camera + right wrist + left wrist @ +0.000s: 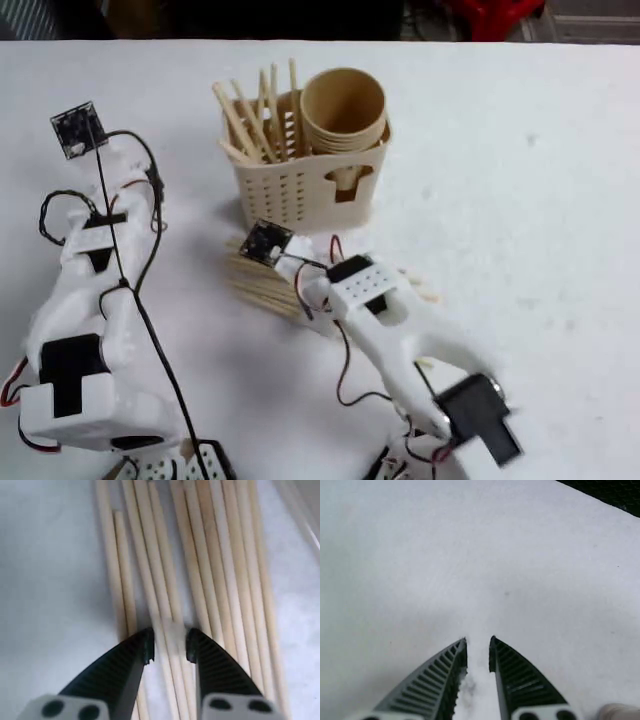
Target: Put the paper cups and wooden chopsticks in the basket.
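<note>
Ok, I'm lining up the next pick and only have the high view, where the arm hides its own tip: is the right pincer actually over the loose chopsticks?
Observer: Yes. The right wrist view shows the right pincer directly over the chopsticks, which lie side by side on the table.
Operator: And the left pincer, is it carrying anything?
Observer: No. The left pincer is slightly open over bare table, with nothing between its fingers.
</note>
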Robot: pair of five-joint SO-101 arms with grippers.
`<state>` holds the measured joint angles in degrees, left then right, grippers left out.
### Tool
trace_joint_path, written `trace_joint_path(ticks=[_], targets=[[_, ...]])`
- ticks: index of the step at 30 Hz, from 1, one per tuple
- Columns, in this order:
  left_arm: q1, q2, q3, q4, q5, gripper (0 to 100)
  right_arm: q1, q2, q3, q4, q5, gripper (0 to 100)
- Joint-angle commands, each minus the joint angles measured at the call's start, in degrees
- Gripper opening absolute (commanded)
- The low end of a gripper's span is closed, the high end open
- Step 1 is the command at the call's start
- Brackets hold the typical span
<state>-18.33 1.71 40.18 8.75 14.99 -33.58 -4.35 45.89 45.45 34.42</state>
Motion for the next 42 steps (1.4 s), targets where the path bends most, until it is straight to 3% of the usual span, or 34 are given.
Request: trace_joint_path(ticks=[1, 5, 27, 30, 36, 42], targets=[[-0.7, -0.4, -2.5, 0.4, -0.5, 9, 0.5, 2.6, -2.9, -0.4, 0.9, 9.5], [-0.7, -0.4, -2.5, 0.4, -0.5, 9, 0.8, 1.5, -3.1, -0.4, 0.8, 1.2], [-0.7, -0.4, -2.7, 0.4, -0.5, 9, 0.5, -32.8, 7.0, 2.9, -3.3, 1.6], [-0.7, -0.4, -2.7, 0.4, -0.5, 9, 0.3, -40.9, 6.6, 2.3, -8.5, 1.6], [-0.6, -0.4, -2.7, 0.4, -0.5, 9, -0.6, -51.3, 0.2, -9.4, -15.1, 1.6], [-0.6, -0.4, -2.7, 0.4, -0.5, 9, -3.6, -45.1, -16.6, -18.0, -15.3, 1.7]])
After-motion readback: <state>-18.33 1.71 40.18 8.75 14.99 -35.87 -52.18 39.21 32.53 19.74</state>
